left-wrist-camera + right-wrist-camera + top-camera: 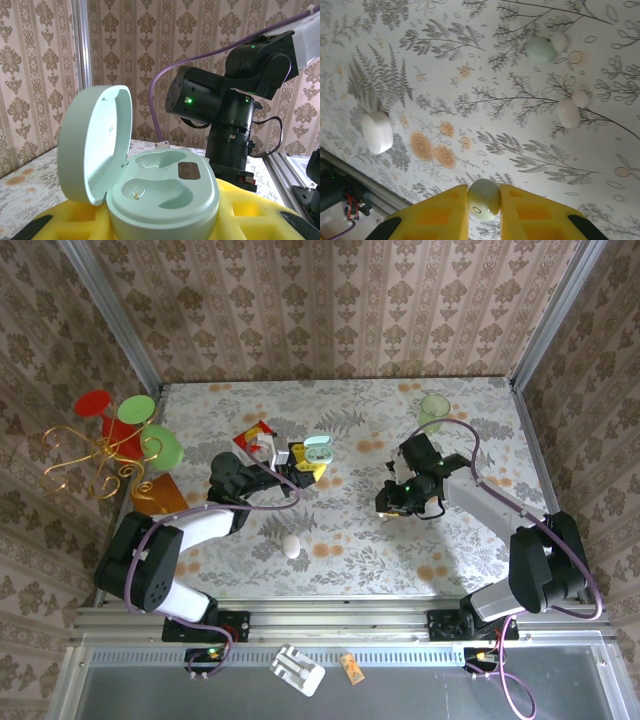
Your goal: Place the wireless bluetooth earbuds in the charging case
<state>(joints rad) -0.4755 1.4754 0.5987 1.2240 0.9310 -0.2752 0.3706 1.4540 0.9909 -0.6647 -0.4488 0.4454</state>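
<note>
The charging case (pixel 165 195) is pale mint, with its lid (pixel 95 142) swung open toward the back. Both wells are bare. My left gripper (pixel 162 227) is shut on its base, with yellow fingers (pixel 260 215) on either side. From above, the case (pixel 318 448) is left of centre at my left gripper (pixel 303 456). My right gripper (pixel 484 206) is shut on one small pale earbud (pixel 484 197) and hovers above the tablecloth, right of centre (pixel 402 504). Two more small rounded pieces, one pale green (pixel 541 48) and one white (pixel 568 112), lie on the cloth below it.
A white egg-shaped oval (pixel 291 546) lies near the front of the table (pixel 350 540), seen also by the right wrist camera (pixel 376 131). A pale green glass stands at the back right. Red and green cups on a wire stand (pixel 120 430) crowd the left edge. The right arm's wrist (pixel 225 115) is well to the right of the case.
</note>
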